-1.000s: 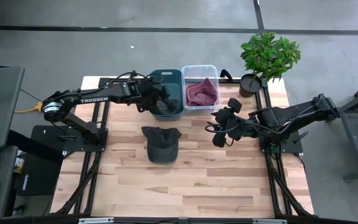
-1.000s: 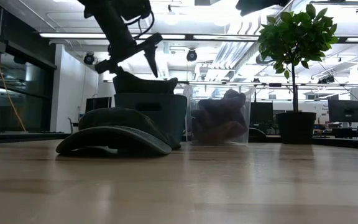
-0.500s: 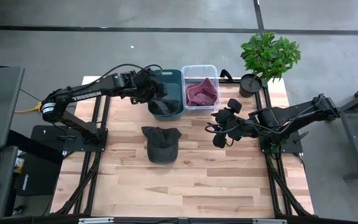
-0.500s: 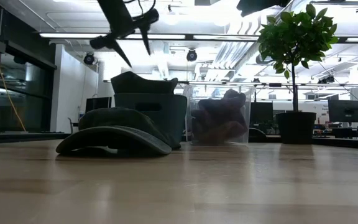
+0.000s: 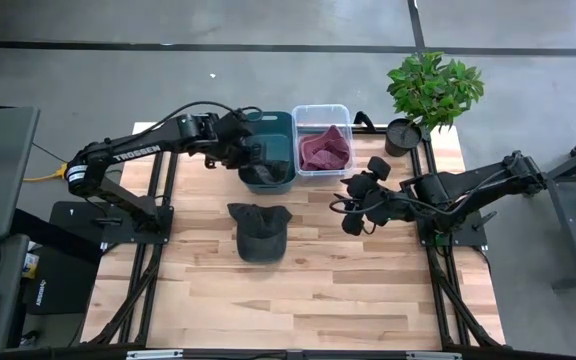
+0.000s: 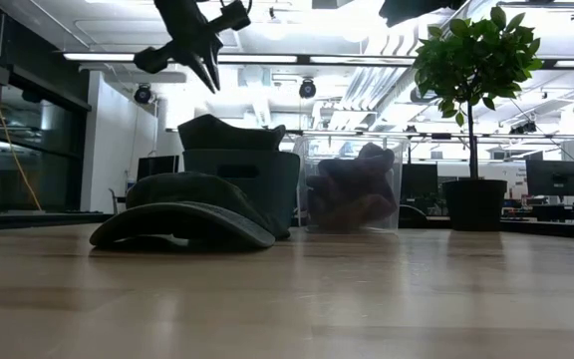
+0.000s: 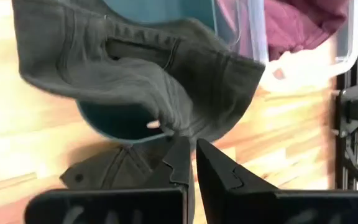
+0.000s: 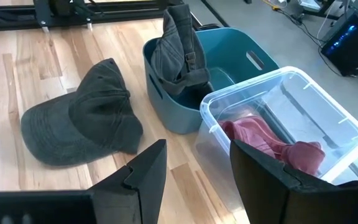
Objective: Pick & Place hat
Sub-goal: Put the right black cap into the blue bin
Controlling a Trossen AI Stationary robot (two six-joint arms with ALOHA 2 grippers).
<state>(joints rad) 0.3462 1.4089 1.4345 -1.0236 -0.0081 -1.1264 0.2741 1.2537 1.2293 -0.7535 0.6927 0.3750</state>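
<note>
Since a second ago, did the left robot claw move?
Yes. The left gripper has risen, shut and empty, clear of the dark grey hat draped over the teal plastic bin.

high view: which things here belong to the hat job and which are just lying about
Part of the job:
- dark cap on the table
- dark cap draped in the teal bin
- teal bin
- left gripper, shut, above the bin
- clear bin with maroon cap

Just lying about:
- potted plant
- right gripper, idle
</note>
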